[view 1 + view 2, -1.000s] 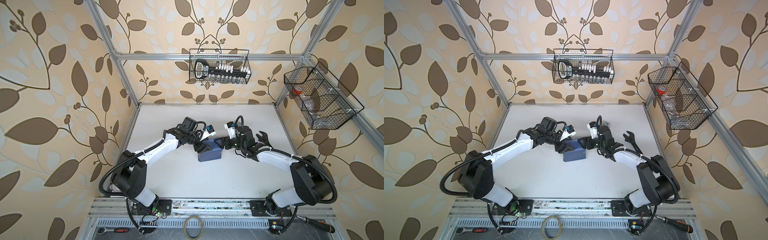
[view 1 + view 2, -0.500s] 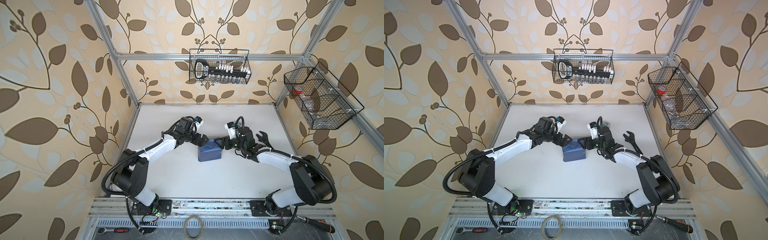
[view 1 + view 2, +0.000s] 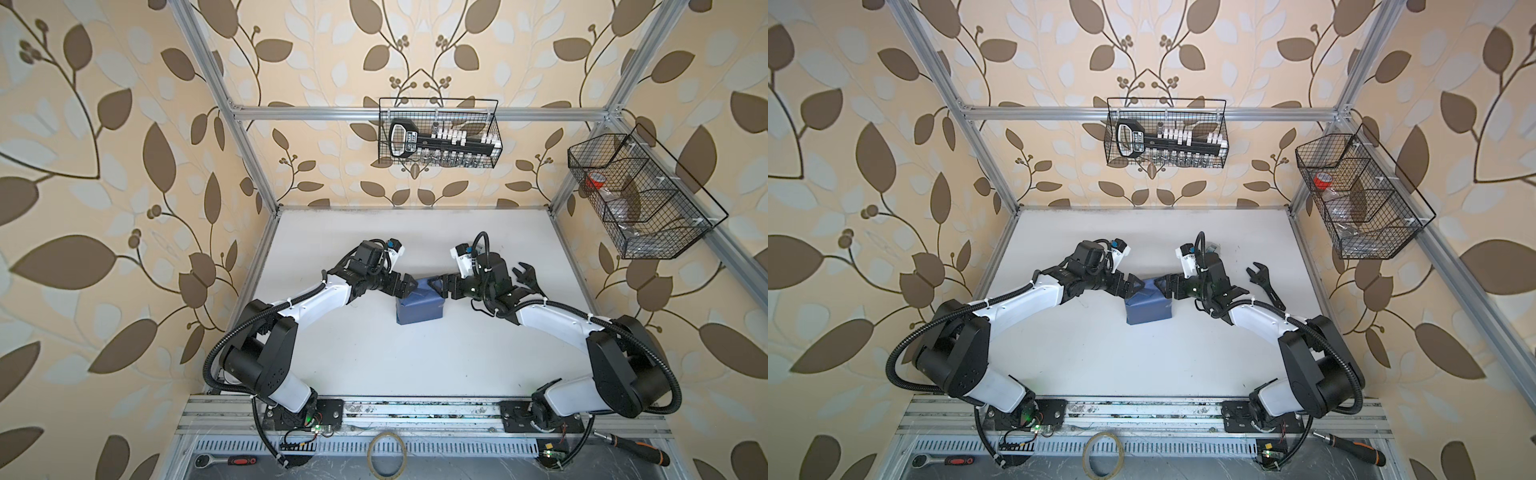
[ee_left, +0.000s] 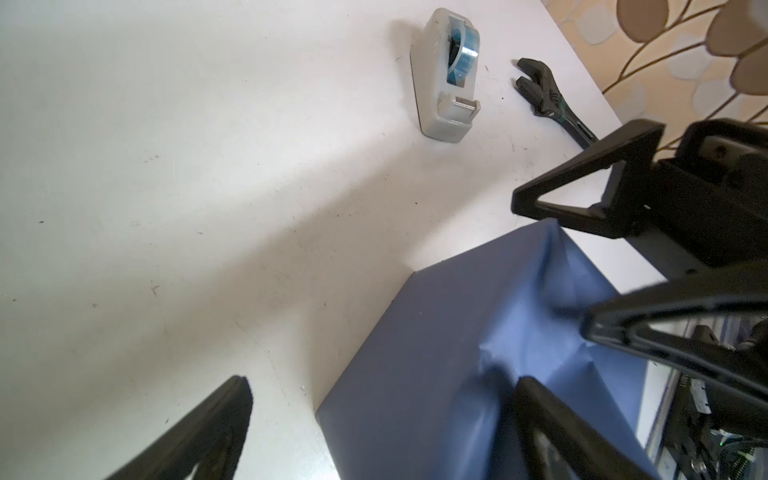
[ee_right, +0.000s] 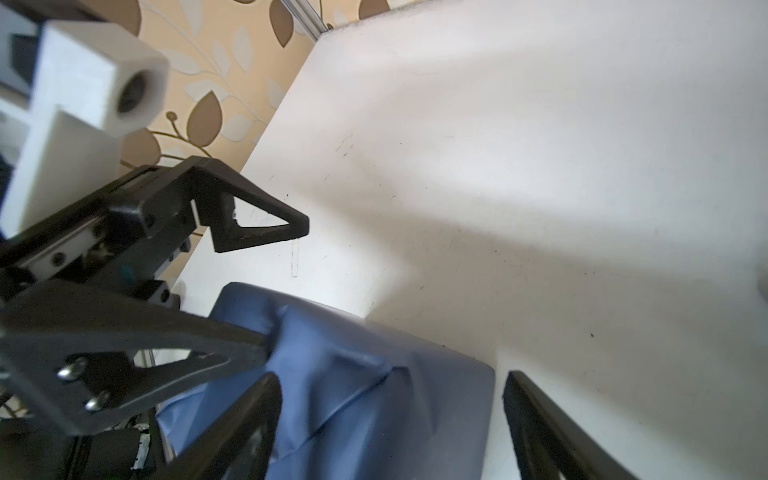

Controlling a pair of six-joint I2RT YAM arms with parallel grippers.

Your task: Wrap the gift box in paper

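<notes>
The slate-blue paper (image 3: 417, 305) (image 3: 1148, 308) lies folded into a parcel at mid-table. The gift box is hidden under it. My left gripper (image 3: 406, 286) (image 4: 382, 436) is open at the parcel's far left corner. One finger lies over the creased paper (image 4: 436, 353) and the other over bare table. Facing it from the far right corner is my right gripper (image 3: 436, 286) (image 5: 390, 432), open too. Its jaws straddle the parcel's far end with a gap on one side, and crumpled folds of paper (image 5: 374, 399) lie between them. Neither gripper holds anything.
A grey tape dispenser (image 4: 446, 75) stands on the white table (image 3: 374, 353) beyond the parcel, and a black wrench (image 3: 525, 278) (image 4: 544, 95) lies right of the right wrist. Wire baskets hang on the back wall (image 3: 438, 139) and the right wall (image 3: 640, 195). The front rail holds loose tools and a tape ring (image 3: 386, 457).
The left gripper's jaws have opened wide and its wrist has turned and drawn back a little. The right gripper's jaws have widened. The parcel has stayed in place.
</notes>
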